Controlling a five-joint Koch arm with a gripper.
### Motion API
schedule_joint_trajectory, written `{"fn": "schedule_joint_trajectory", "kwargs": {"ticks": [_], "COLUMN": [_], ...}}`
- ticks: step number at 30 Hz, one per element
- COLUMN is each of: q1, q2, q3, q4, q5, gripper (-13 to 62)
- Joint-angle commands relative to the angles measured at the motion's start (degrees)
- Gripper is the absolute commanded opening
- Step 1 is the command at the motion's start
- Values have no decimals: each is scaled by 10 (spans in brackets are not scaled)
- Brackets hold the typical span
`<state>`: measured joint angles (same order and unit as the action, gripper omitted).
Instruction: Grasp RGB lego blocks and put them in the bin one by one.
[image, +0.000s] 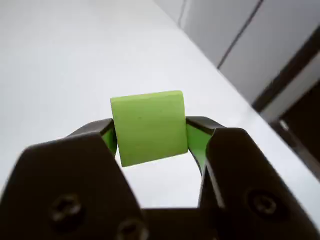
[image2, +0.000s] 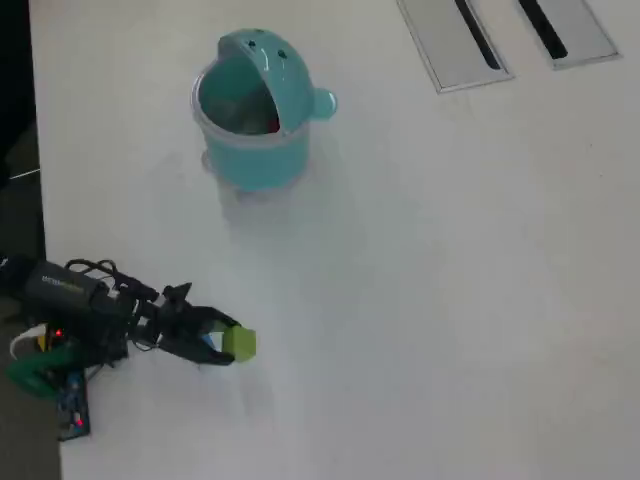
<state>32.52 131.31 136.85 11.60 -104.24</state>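
Note:
A yellow-green lego block (image: 148, 127) sits clamped between my two black jaws in the wrist view, lifted off the white table. My gripper (image: 150, 131) is shut on it. From overhead the same green block (image2: 240, 343) shows at the tip of the gripper (image2: 232, 342), low on the left side of the table. The teal bin (image2: 250, 112) stands far up the table with its domed lid tipped back, and a red block (image2: 270, 124) shows inside it. A bit of something blue is in view between my jaws from overhead.
Two flat grey panels (image2: 455, 42) (image2: 562, 28) lie in the table top at the far right in the overhead view. The arm's base with its cables (image2: 55, 345) sits at the left table edge (image2: 42, 200).

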Motion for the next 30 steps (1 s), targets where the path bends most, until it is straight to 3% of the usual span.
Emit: {"fn": "schedule_joint_trajectory", "kwargs": {"ticks": [1,14,19,30], "q1": [-14,-173,-235,-363], "q2": [40,36,32,35], "q3": [-39,-15,-4,-25], "q4": [-84,-253,-253,-270], "q5": [4,-76,-13,-11], "gripper": [10,10,10,10]}}
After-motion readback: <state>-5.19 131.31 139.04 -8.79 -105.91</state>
